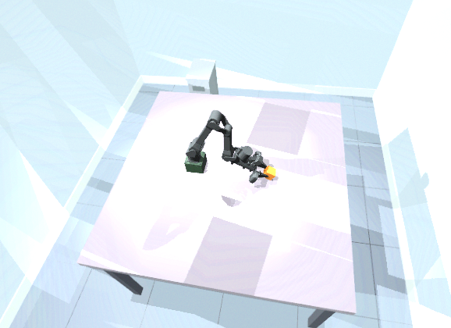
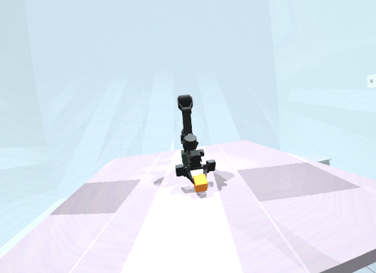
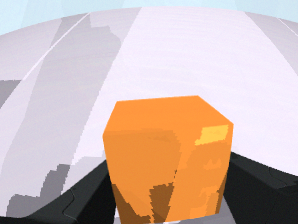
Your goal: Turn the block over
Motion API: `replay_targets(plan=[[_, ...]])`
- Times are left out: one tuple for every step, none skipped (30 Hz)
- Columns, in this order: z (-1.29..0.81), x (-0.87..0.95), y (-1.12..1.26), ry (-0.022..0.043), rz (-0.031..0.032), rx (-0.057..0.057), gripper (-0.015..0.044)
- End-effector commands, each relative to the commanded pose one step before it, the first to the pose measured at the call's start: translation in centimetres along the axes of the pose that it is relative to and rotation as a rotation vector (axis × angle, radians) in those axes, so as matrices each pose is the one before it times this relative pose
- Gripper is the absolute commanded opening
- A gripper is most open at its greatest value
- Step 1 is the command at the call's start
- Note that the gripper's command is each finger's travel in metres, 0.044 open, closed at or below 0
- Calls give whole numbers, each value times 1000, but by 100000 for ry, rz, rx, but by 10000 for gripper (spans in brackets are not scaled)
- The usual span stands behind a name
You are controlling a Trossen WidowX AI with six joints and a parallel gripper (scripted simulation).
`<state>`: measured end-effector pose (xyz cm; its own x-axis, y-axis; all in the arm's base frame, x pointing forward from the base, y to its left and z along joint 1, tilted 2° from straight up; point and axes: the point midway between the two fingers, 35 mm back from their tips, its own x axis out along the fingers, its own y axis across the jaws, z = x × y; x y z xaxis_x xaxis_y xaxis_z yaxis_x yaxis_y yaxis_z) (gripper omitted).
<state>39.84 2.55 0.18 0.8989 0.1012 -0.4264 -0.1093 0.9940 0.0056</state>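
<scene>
On the pale pink-white tabletop (image 1: 129, 208), the dark green square base block (image 1: 195, 165) of the arm stands left of centre. The dark grey jointed arm (image 1: 218, 131) rises from it and folds down rightward. At its end the black parallel-jaw gripper (image 2: 198, 177) is clamped on the small orange cube (image 3: 166, 163), one finger (image 3: 60, 219) against each side, low over the tabletop. Whether the cube touches the tabletop cannot be told.

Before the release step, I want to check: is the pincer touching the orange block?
Touching. In the wrist view, both dark fingers press the sides of the orange block, so the pincer grips it.
</scene>
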Motion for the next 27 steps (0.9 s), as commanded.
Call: replay_targets(plan=[[124,-17,58,-589,486,551,184],[0,0,0,0,0,0,210],[0,0,0,0,0,0,236],[0,0,0,0,0,0,263],[0,0,0,0,0,0,289],[0,0,0,0,0,0,315],[0,0,0,0,0,0,341],[0,0,0,0,0,0,368],[0,0,0,0,0,0,394],[0,0,0,0,0,0,420],[0,0,0,0,0,0,440],[0,0,0,0,0,0,440],[0,0,0,0,0,0,440],[0,0,0,0,0,0,440],[0,0,0,0,0,0,440],[0,0,0,0,0,0,440],[0,0,0,0,0,0,440],[0,0,0,0,0,0,440],[0,0,0,0,0,0,440],[0,0,0,0,0,0,440],[0,0,0,0,0,0,440],[0,0,0,0,0,0,440],[0,0,0,0,0,0,440],[0,0,0,0,0,0,440],[0,0,0,0,0,0,440],[0,0,0,0,0,0,440],[0,0,0,0,0,0,440]])
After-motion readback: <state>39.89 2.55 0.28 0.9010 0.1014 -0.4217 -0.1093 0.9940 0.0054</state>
